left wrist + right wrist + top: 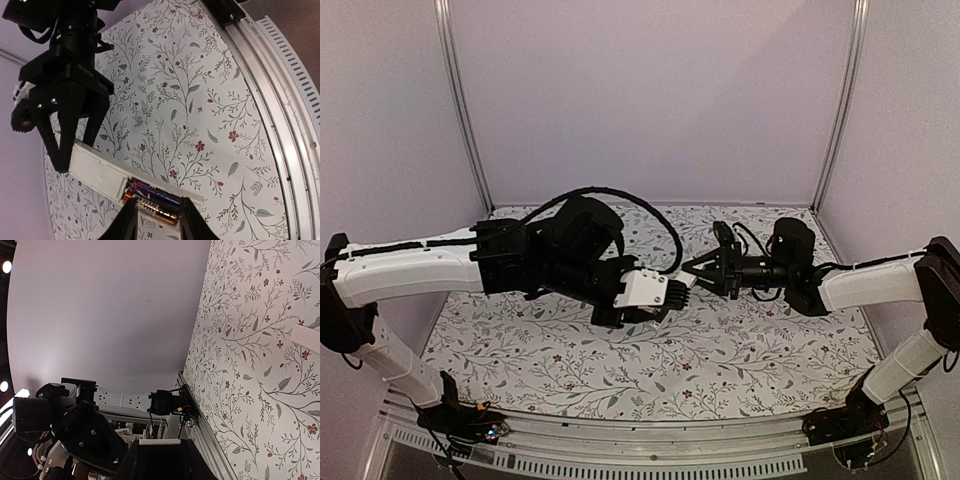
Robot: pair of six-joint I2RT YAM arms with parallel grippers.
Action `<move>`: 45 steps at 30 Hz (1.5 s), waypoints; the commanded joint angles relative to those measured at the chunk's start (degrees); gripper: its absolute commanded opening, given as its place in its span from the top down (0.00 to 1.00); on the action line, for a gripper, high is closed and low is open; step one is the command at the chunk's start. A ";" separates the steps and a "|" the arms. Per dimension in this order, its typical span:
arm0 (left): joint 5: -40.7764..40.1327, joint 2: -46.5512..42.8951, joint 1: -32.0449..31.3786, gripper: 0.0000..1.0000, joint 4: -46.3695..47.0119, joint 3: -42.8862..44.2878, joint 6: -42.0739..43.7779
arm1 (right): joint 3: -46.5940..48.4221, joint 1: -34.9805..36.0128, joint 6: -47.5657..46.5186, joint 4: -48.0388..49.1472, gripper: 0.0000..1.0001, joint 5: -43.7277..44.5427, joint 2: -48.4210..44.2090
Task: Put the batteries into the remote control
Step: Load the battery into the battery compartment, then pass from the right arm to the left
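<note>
Black jaws of the left gripper (159, 205) fill the bottom of the left wrist view. They are partly open at the battery end of the slim white plastic remote control (97, 172), which is held clear of the floral-printed counter (215, 100). The remote's bay is open, and two cells lie in it side by side: the dark purple-black cylindrical battery (150, 191) and, touching it, the brass-toned cylindrical battery (159, 210). The right gripper (74, 154) has its jaws pinched across the remote's far end, so the bar is carried by the right gripper alone.

Loading looks nearly complete, though I cannot tell whether both cells sit fully against their contacts. The sound course is to hold the bay facing up and level so that neither cell rolls out. A flat white plastic piece (306, 337) lies on the counter and is probably the cover to fetch.
</note>
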 commanded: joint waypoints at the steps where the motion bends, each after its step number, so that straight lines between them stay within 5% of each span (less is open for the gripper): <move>1: -0.39 -6.44 0.87 0.60 5.18 -1.02 -5.80 | 0.73 -2.80 -6.21 -6.35 1.00 -0.17 -3.27; 5: -4.84 -8.60 2.95 0.41 10.02 -3.23 -13.45 | 0.75 -4.11 -9.07 -9.23 1.00 -0.14 -4.26; 8: -6.26 -8.73 6.14 0.13 10.88 -3.18 -22.15 | 0.28 -5.91 -10.95 -12.08 1.00 0.02 -5.72; 12: -4.24 -5.95 12.58 0.01 6.87 -0.91 -30.36 | -0.21 -8.96 -14.08 -17.32 1.00 0.31 -8.88; 25: 10.25 11.27 19.98 0.00 4.09 5.09 -32.10 | -4.02 -15.90 -21.49 -30.67 1.00 4.65 -17.07; 36: 6.05 17.48 8.59 0.08 13.79 9.87 -48.83 | -5.07 -14.79 -21.10 -29.49 1.00 7.86 -16.36; 45: -0.03 27.45 3.74 0.15 9.80 19.69 -52.24 | -4.81 -12.12 -19.74 -28.29 0.99 10.08 -16.24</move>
